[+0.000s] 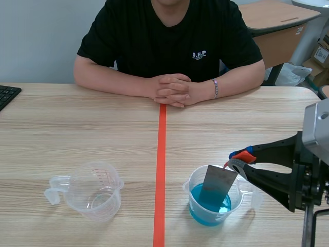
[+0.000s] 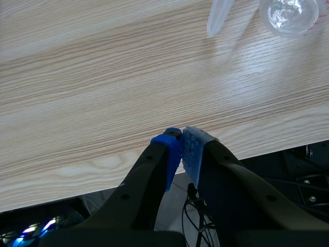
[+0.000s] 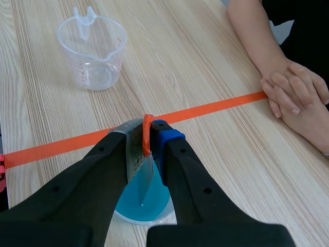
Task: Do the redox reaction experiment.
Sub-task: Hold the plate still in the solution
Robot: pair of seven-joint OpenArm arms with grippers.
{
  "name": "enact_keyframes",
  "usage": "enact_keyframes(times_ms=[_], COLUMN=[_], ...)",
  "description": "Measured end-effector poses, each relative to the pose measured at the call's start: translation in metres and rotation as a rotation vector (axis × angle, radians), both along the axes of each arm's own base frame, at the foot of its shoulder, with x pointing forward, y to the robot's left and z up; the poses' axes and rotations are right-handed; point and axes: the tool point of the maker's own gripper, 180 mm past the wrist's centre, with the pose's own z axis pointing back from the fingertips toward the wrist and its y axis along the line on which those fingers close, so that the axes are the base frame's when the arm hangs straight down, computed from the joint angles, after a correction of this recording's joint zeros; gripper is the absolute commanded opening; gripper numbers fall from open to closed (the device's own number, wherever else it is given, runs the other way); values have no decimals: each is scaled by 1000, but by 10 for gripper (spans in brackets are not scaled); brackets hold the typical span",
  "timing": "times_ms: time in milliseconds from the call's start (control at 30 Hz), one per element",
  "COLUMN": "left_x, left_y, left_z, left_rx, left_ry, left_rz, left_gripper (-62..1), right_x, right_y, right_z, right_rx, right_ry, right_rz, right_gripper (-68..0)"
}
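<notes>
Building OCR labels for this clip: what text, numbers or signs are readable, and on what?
"O.H.P": white print on the person's black shirt; first letter uncertain.
Red scale marks on the empty measuring cup: too small to read.
Labels on the cardboard boxes: blurred.
No text visible on the metal plate.

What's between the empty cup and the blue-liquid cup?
In the scene view, only bare table and the tape line lie between empty cup and blue-liquid cup.

A person (image 1: 169, 36) is sitting at a wooden table (image 1: 77, 128).
The person, wearing a black shirt, is sitting at the top middle of the frame and resting folded hands (image 1: 172, 90) on the table. A black keyboard (image 1: 7, 95) is lying at the left edge, and another desk (image 1: 277, 20) is standing in the upper right.
</notes>
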Motion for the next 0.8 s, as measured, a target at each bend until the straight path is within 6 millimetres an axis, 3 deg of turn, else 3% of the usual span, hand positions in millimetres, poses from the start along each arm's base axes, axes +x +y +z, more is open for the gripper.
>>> enact_keyframes(times_ms=[500,800], left_x=[0,0], left_y=[0,0], left_z=[0,0], left_rx=[0,0], left_ry=[0,0], left_rz=[0,0], left_gripper=[-567,-567], right_x=[7,-3], right_y=[-5,-5], right_z=[17,44], right_rx=[-11,14], right_ry=[-59,-95], right_rz=[-11,-4], right_gripper=[-660,-660])
